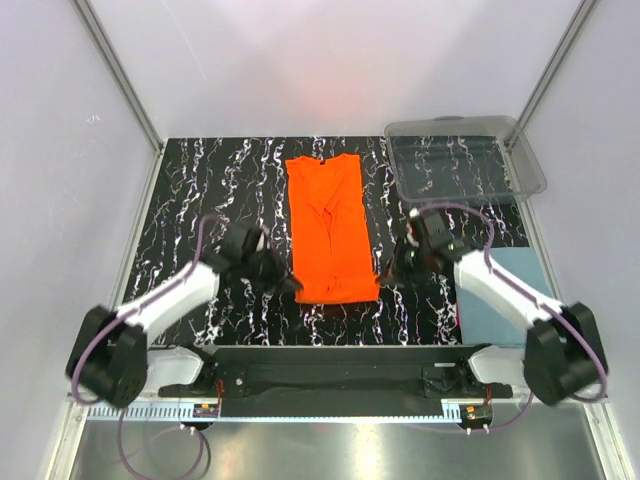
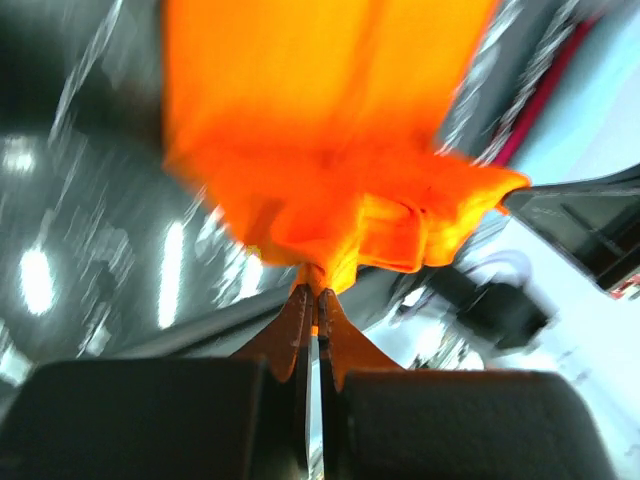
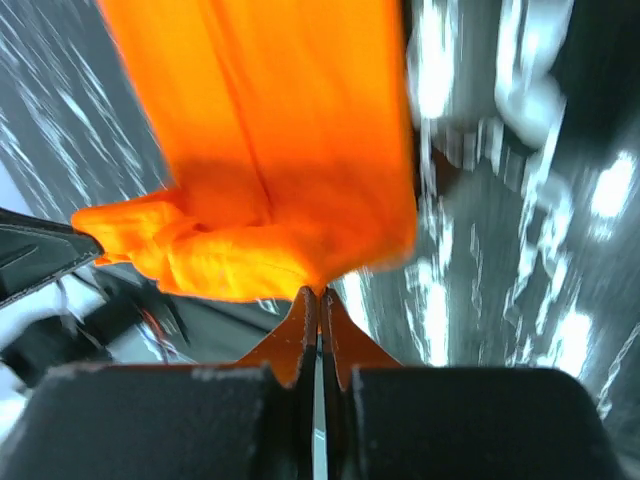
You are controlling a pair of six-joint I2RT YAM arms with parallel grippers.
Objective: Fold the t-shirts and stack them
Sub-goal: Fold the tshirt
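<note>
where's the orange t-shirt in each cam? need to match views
Top external: orange t-shirt at centre, a long strip; near corners pinched by left gripper and right gripper.
Left wrist: orange t-shirt fills upper centre, hem bunched at the shut fingertips.
Right wrist: orange t-shirt upper left-centre, corner at the shut fingertips.
Shared landmark: black white-veined tabletop.

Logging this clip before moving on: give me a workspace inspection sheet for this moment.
Surface: black marbled table, flat.
Job's things: orange t-shirt lies as a long strip mid-table; blue-grey t-shirt flat at the near right edge.
Clutter: clear bin, far right corner.
Grippers: left gripper and right gripper both shut on the orange t-shirt's near corners.
Cables: purple cables loop along both arms.
Surroundings: white walls, metal frame.
</note>
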